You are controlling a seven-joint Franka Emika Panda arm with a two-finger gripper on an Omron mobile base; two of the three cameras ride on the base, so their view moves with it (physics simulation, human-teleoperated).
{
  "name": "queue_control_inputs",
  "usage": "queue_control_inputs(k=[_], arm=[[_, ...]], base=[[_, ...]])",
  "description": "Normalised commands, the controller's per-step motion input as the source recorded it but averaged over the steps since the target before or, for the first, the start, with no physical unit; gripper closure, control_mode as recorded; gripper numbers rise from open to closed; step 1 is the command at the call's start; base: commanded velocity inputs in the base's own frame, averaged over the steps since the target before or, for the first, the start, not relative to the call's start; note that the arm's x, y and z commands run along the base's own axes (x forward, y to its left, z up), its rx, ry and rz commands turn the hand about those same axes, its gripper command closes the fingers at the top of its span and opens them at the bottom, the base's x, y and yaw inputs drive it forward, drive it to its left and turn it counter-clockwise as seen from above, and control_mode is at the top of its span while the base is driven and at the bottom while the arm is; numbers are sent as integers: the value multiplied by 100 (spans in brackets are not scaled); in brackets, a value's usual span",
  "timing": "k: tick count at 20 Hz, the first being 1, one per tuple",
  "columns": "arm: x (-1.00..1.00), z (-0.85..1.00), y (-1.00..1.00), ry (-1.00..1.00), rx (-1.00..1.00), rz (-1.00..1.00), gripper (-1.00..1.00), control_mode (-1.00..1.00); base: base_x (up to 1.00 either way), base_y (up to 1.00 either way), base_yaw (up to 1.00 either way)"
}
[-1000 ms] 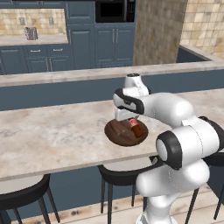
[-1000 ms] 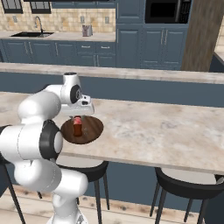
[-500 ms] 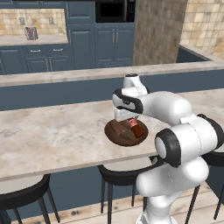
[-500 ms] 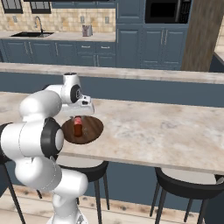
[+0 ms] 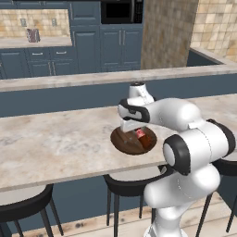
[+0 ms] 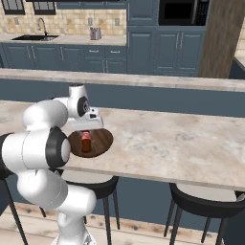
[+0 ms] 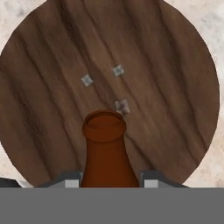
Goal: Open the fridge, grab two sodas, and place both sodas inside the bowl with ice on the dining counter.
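Gripper (image 7: 105,186) closed on cola bottle (image 5: 141,137), held on its side over wooden bowl (image 5: 121,140) on dining counter (image 5: 55,143). Bottle inside bowl rim, near bowl centre; contact with bowl floor not discernible. Lower straight down until bottle seats on bowl floor. Open jaws only once seated, then lift clear straight up.
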Motion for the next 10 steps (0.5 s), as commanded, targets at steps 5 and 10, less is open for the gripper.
queue_control_inputs(k=[5, 10], arm=[[18, -13, 0, 0, 0, 0, 100, -100], [29, -13, 0, 0, 0, 0, 100, -100]], base=[[0, 0, 0], [0, 0, 0]])
